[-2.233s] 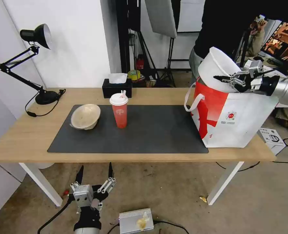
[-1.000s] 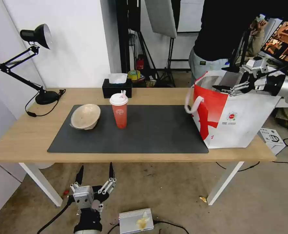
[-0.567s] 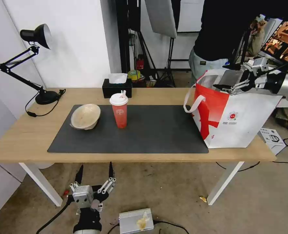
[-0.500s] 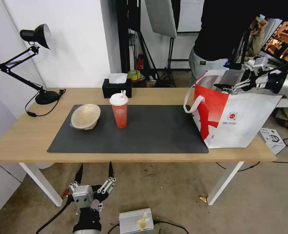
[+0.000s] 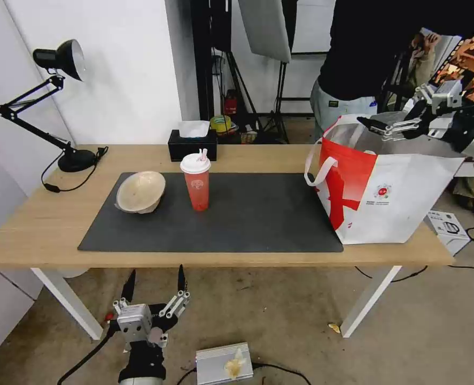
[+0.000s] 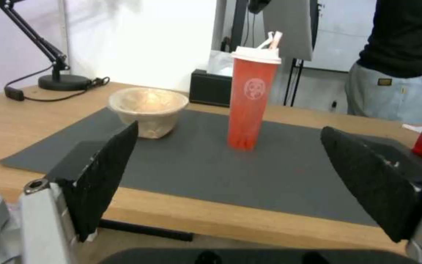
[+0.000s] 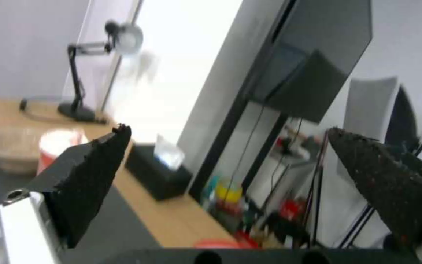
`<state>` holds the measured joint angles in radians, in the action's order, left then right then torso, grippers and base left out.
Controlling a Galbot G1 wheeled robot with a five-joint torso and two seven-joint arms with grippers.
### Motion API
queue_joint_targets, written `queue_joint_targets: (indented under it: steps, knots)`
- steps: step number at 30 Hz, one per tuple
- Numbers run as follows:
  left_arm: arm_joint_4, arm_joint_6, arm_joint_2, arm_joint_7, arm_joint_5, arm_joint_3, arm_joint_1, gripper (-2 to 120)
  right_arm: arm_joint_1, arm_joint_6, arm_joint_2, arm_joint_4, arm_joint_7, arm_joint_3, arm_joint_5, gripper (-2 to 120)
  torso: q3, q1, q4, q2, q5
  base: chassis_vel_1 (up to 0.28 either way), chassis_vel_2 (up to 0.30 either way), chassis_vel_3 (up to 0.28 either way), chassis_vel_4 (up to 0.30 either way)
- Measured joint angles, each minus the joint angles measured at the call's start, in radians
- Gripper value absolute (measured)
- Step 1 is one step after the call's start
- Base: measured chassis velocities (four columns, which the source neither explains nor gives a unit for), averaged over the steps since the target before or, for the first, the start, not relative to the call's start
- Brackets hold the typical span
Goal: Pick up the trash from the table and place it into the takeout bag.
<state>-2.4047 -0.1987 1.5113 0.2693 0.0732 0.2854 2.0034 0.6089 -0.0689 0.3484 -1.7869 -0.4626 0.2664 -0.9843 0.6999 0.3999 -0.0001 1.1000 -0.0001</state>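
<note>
On the dark mat (image 5: 247,214) of the table (image 5: 33,224) sit a shallow beige bowl (image 5: 140,191) and a tall red cup (image 5: 196,182) with white lid and straw. The takeout bag (image 5: 386,182) stands upright at the table's right end, mouth open. My right gripper (image 5: 370,124) hovers open and empty just above the bag's mouth. My left gripper (image 5: 156,271) hovers open in front of the table's front edge, pointing forward. From the left wrist, the open left gripper (image 6: 229,127) faces the cup (image 6: 252,99) and bowl (image 6: 147,110) across the mat. The right gripper (image 7: 228,129) shows nothing between its fingers.
A black tissue box (image 5: 192,144) stands behind the cup at the table's back edge. A black desk lamp (image 5: 76,159) with its cord occupies the back left corner. On the floor lie a silver box (image 5: 223,363) near my left arm and a carton (image 5: 448,227) right of the table.
The right gripper held a white bowl tilted over the bag; the bowl dropped out of sight into the bag, and the gripper, now open, has risen above the mouth. The left arm barely moved.
</note>
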Motion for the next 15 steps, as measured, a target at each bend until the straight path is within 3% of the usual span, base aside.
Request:
queue_joint_targets:
  steps: [2,5,12,15]
  knots:
    - [0.0,0.0,0.0,0.0,-0.001,0.0,-0.001,100,0.018,-0.01,0.0,-0.028,0.038,0.007,-0.001,100,0.0,0.0,0.0002,0.0,0.0,0.0,0.0,0.0,0.0]
    - [0.0,0.0,-0.001,-0.001,-0.012,0.003,-0.007,100,0.101,-0.032,0.013,-0.137,0.185,0.046,-0.003,100,0.0,0.0,0.0003,0.0,-0.0001,0.0,0.0,0.0,0.0]
    - [-0.008,0.0,-0.009,-0.002,-0.023,0.01,-0.011,100,0.343,-0.042,0.068,-0.37,0.363,0.233,0.035,100,0.0,0.0,0.0,0.0,-0.0002,0.0,0.0,0.0,0.0]
    - [-0.008,0.0,-0.011,-0.002,-0.023,0.011,-0.013,100,0.424,-0.05,0.099,-0.446,0.441,0.269,0.071,100,0.0,0.0,0.0001,0.0,-0.0002,0.0,0.0,0.0,0.0]
